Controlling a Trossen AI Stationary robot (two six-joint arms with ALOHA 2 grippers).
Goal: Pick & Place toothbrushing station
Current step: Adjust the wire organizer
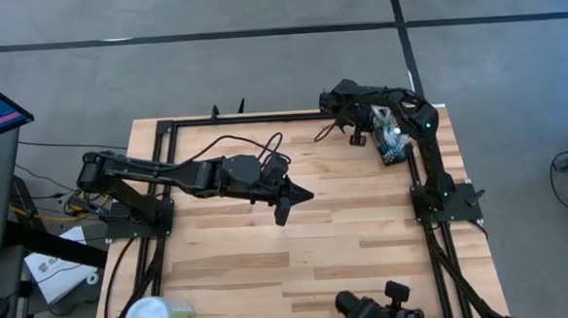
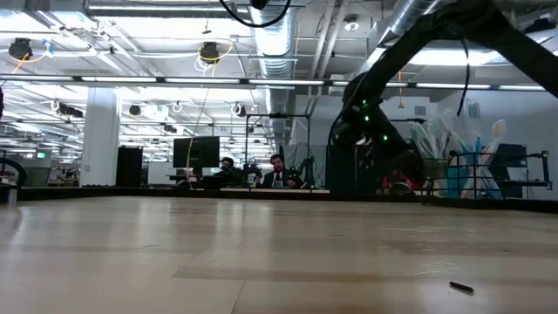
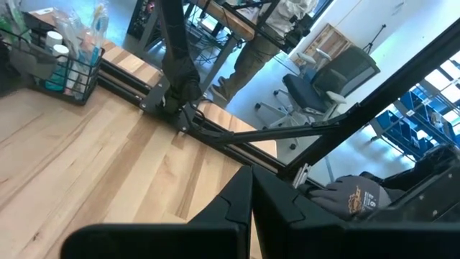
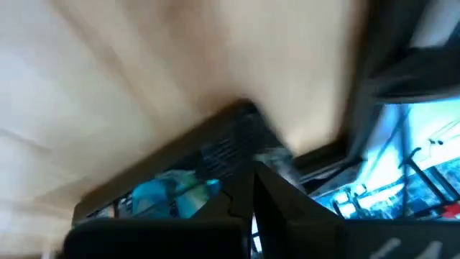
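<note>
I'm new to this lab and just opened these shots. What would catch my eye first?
Probably the left arm reaching out over the middle of the wooden table, its end effector shut and holding nothing. Next, the small black wire holder crammed with toothbrushes near the far right edge, with the right end effector shut beside it. A pale green cup sits at the near left corner.

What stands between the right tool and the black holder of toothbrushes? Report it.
Nothing visible does. The shut right tool points straight at the small black wire holder, close to it.
</note>
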